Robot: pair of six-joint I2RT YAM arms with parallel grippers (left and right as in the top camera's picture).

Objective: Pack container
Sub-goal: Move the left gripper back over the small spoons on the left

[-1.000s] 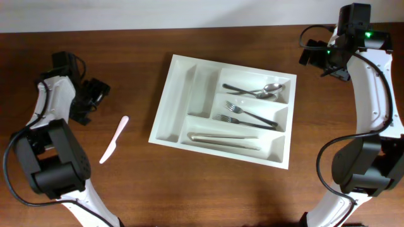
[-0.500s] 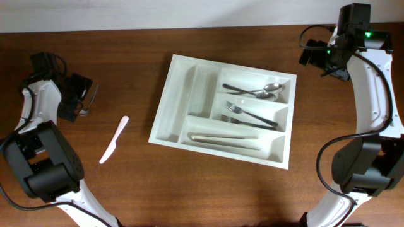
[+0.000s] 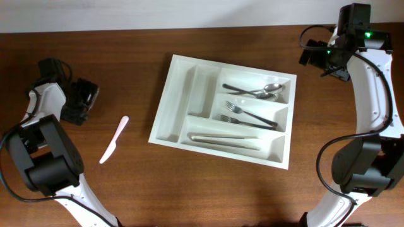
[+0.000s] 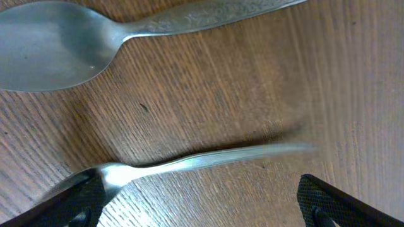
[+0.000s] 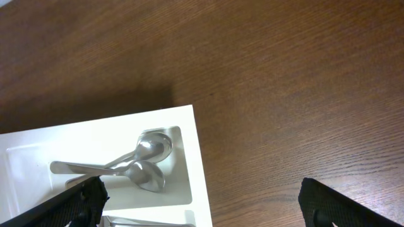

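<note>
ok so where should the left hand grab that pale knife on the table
Take the knife around its middle, across its thin width, coming straight down from above. It lies flat and slanted on the table with bare wood along both long edges, so the open left hand could straddle it there.

Lower utensil (image 4: 208,157), handle tip blurred.

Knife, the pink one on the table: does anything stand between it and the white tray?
Nothing visible does. The knife lies left of the tray, with only bare table between them. The tray's two nearest compartments hold nothing.
</note>
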